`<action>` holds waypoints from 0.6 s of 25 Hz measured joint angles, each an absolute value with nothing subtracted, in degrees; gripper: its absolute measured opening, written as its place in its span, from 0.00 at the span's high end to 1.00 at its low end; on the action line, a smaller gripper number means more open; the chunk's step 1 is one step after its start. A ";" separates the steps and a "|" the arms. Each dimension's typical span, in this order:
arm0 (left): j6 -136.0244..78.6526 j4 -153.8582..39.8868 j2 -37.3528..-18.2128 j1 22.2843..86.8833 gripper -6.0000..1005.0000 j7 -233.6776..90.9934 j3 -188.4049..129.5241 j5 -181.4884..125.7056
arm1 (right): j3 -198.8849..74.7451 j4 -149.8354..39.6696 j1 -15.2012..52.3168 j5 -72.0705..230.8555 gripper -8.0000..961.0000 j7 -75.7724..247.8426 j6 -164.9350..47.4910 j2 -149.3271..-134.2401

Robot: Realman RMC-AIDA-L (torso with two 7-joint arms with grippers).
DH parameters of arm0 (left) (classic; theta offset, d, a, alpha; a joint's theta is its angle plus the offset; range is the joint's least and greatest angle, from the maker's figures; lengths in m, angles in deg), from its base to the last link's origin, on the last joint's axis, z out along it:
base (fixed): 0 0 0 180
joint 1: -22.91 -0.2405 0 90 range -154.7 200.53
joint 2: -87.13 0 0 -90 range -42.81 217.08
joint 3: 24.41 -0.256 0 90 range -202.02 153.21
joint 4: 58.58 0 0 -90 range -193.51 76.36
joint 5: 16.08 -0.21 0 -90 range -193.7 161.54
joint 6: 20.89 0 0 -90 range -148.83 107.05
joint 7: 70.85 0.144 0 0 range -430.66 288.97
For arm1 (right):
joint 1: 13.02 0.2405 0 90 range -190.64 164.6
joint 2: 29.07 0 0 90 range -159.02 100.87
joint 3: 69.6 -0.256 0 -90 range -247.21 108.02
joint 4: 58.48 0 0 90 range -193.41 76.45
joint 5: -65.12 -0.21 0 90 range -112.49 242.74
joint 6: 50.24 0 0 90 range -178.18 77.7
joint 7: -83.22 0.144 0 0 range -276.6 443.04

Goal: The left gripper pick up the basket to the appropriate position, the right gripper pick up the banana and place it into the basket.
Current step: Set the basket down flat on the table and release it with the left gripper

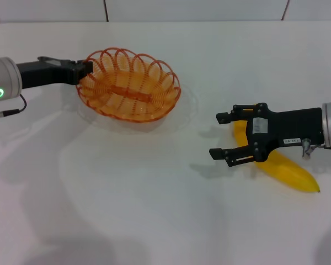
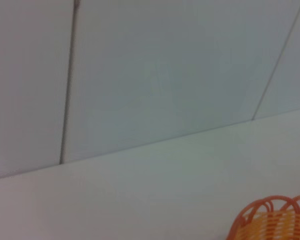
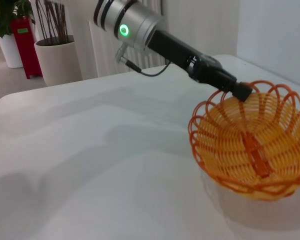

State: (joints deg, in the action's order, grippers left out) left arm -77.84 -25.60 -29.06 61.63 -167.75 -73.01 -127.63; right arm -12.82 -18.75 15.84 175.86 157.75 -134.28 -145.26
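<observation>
The banana [image 1: 287,168] lies nearest in the head view, on the white table [image 1: 154,210] at the robot's right, its dark tip pointing toward the camera. The right gripper [image 1: 222,135] hovers over the banana's far half with its two fingers spread wide and nothing between them; the fingers reach toward the middle of the table, past the fruit. Farther back on the robot's left, the basket [image 1: 129,84] appears lifted a little, a faint shadow under it, and the left gripper [image 1: 87,68] is clenched on its looped rim at the side nearest that arm. In the left wrist view only a scalloped piece of the basket [image 2: 272,218] shows at the corner, with table and wall beyond; that arm's own fingers are out of sight. In the right wrist view the left gripper [image 3: 242,90] pinches the basket's [image 3: 252,145] rim, and potted plants [image 3: 52,40] stand past the table's edge.
</observation>
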 joint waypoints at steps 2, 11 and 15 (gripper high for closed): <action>-76.93 -26.52 -29.06 61.45 0.93 -167.27 -73.01 -127.40 | -12.82 -18.75 15.85 175.86 0.07 157.75 -134.31 -145.26; -76.25 -27.77 -29.07 61.08 0.92 -167.08 -73.54 -127.56 | -12.82 -18.75 15.93 175.86 0.07 157.75 -134.25 -145.27; -76.23 -28.64 -29.05 61.08 0.92 -166.86 -73.61 -127.55 | -12.82 -18.75 16.04 175.86 0.07 157.75 -134.25 -145.27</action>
State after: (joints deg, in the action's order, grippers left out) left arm -76.23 -28.64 -29.05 61.08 -166.86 -73.61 -127.55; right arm -12.82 -18.75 16.04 175.86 157.75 -134.25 -145.27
